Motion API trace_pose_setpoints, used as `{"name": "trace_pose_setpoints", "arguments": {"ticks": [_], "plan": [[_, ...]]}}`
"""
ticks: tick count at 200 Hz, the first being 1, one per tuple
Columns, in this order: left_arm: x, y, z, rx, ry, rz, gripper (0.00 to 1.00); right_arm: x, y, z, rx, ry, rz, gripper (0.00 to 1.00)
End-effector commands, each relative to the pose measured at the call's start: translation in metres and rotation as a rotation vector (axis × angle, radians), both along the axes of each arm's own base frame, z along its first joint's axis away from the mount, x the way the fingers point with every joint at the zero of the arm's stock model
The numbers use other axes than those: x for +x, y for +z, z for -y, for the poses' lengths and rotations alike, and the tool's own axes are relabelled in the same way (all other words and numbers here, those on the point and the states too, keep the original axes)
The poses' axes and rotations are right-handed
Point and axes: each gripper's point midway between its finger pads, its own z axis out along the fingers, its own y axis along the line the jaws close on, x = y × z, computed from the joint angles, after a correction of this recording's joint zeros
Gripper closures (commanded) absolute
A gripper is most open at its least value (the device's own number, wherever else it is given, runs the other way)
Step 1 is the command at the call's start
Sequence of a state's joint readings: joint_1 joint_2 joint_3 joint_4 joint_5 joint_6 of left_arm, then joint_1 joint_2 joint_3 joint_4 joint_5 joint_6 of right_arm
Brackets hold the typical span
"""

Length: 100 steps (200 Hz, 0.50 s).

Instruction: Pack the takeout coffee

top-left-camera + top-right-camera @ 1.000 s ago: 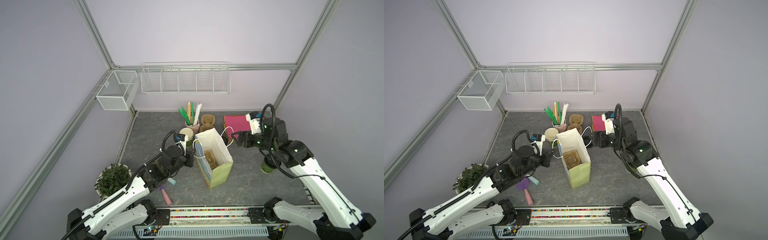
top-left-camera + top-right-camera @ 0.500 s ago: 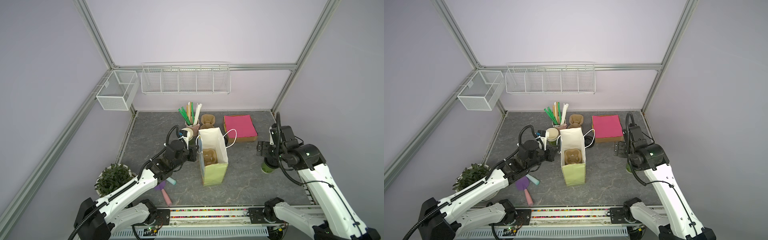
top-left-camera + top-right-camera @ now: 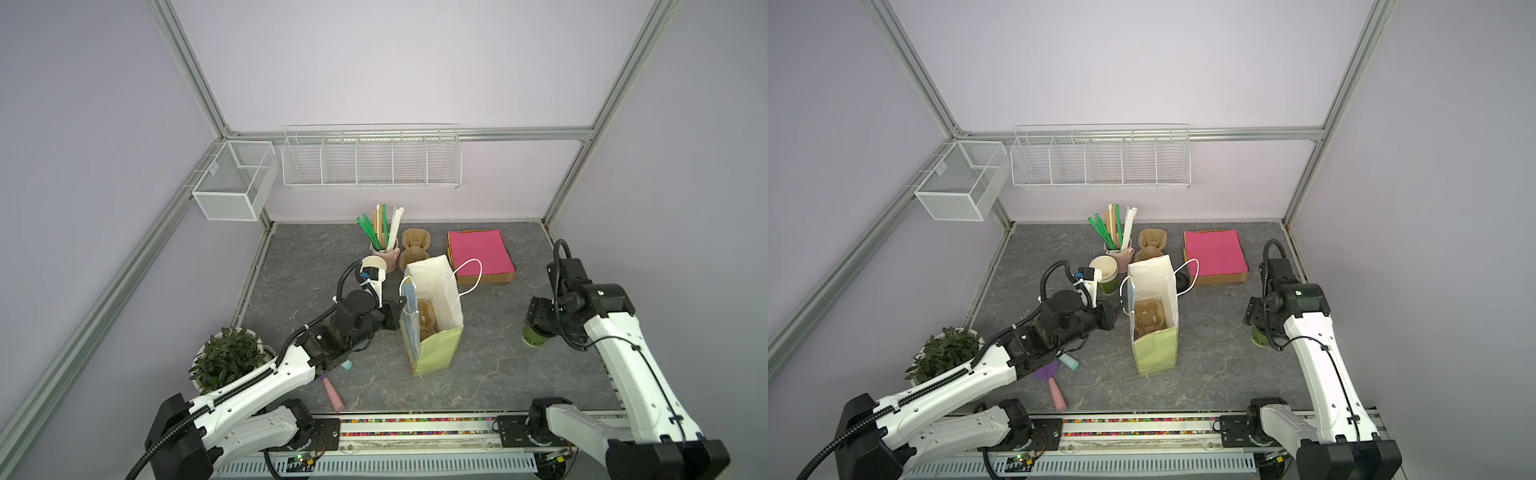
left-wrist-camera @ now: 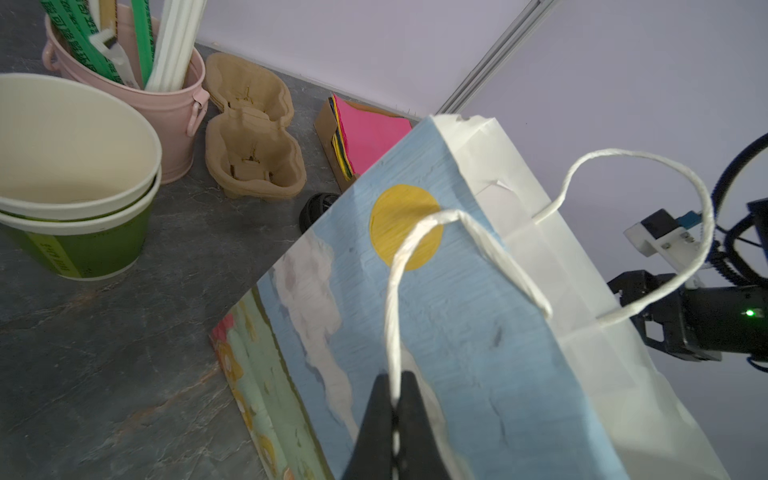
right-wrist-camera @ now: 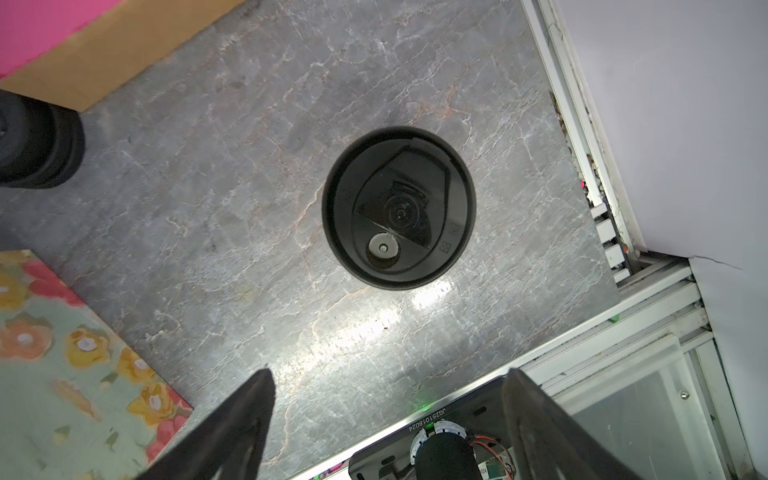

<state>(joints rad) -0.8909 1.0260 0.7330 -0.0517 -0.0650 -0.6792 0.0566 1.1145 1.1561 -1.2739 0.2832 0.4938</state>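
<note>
The takeout coffee (image 5: 399,208), a green cup with a black sip lid, stands on the stone floor at the right (image 3: 535,336) (image 3: 1261,337). My right gripper (image 5: 388,374) hangs open straight above it (image 3: 540,316), touching nothing. A paper bag (image 3: 436,332) (image 3: 1154,345) stands open in the middle with a pulp cup carrier (image 3: 426,318) inside. My left gripper (image 4: 395,382) is shut on the bag's near string handle (image 4: 392,311), at the bag's left side (image 3: 397,309).
Stacked lidless green cups (image 3: 374,266) (image 4: 75,187), a pink bucket of straws (image 3: 384,249) and pulp carriers (image 3: 415,245) stand behind the bag. A box of pink paper (image 3: 480,253) sits back right, black lids (image 4: 318,205) beside it. A potted plant (image 3: 226,357) is front left.
My right arm left the bag's far handle and swung right to hang over the lidded cup. The bag turned and stands straighter, with my left gripper still on its handle.
</note>
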Motion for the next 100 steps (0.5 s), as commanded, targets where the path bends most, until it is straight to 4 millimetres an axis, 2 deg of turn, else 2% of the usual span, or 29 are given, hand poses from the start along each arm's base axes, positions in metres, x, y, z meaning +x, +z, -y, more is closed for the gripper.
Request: {"name": "trace_pose_setpoints", "arguments": {"ticks": [1,16,28,44,71,87,100], "plan": [[0.001,0.005,-0.008,-0.038,0.049,0.003,0.92,-0.003,-0.011,0.005,0.017,-0.071,-0.035,0.11],[0.001,0.005,-0.012,-0.046,0.059,0.009,0.84,0.0,-0.015,0.007,0.018,-0.086,-0.053,0.11],[0.0,0.006,-0.013,-0.054,0.062,0.017,0.83,0.002,-0.018,0.013,-0.007,-0.099,-0.06,0.11],[-0.001,0.008,-0.012,-0.062,0.05,0.021,0.8,0.006,-0.024,0.012,0.019,-0.102,-0.088,0.11],[-0.005,0.019,-0.016,-0.07,0.042,0.053,0.55,0.012,-0.021,0.01,0.037,-0.089,-0.074,0.11],[-0.007,0.028,-0.028,-0.049,0.067,0.09,0.42,0.017,-0.017,0.01,0.044,-0.073,-0.031,0.11],[-0.007,0.033,-0.04,-0.02,0.1,0.116,0.33,0.018,-0.023,0.012,0.05,-0.081,-0.042,0.11]]}}
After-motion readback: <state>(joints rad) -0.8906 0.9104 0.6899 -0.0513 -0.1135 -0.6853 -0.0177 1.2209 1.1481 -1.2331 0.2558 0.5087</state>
